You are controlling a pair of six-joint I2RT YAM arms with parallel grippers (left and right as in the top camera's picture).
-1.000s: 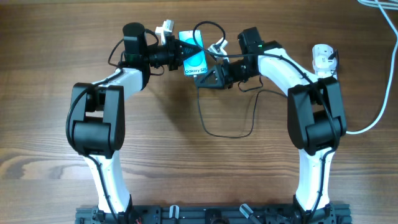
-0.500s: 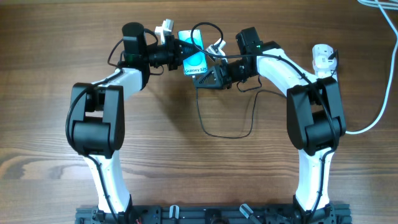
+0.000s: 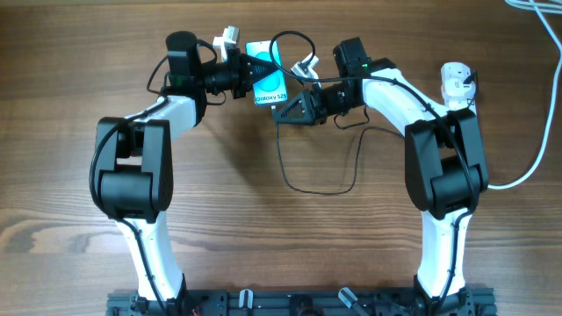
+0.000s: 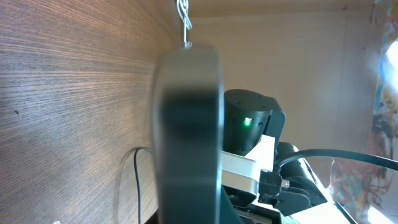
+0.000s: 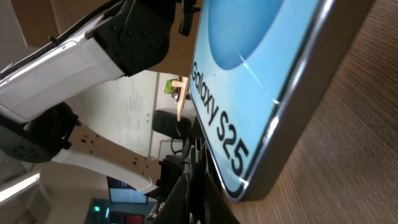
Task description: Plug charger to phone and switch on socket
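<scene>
The phone [image 3: 270, 84], turquoise screen up, is at the back of the table, tilted, with my left gripper [image 3: 239, 75] shut on its left side. In the left wrist view its edge is a dark blurred bar [image 4: 186, 124]. My right gripper [image 3: 283, 109] is shut on the charger's plug tip [image 5: 199, 148], which stands right at the phone's [image 5: 261, 68] short end beside the "Galaxy S25" text. I cannot tell whether the tip is inside the port. The black charger cable [image 3: 320, 189] loops toward the table's middle. The white socket [image 3: 456, 83] lies at the far right, untouched.
A thick white cord [image 3: 536, 158] runs down the right edge from the socket. My two arms meet at the back centre, and the right arm's wrist [image 4: 249, 124] is just to the right of the phone. Bare wood table [image 3: 263, 246] lies in front.
The left gripper and the phone have shifted slightly left and back. The right gripper has not moved with the plug, staying at the phone's end.
</scene>
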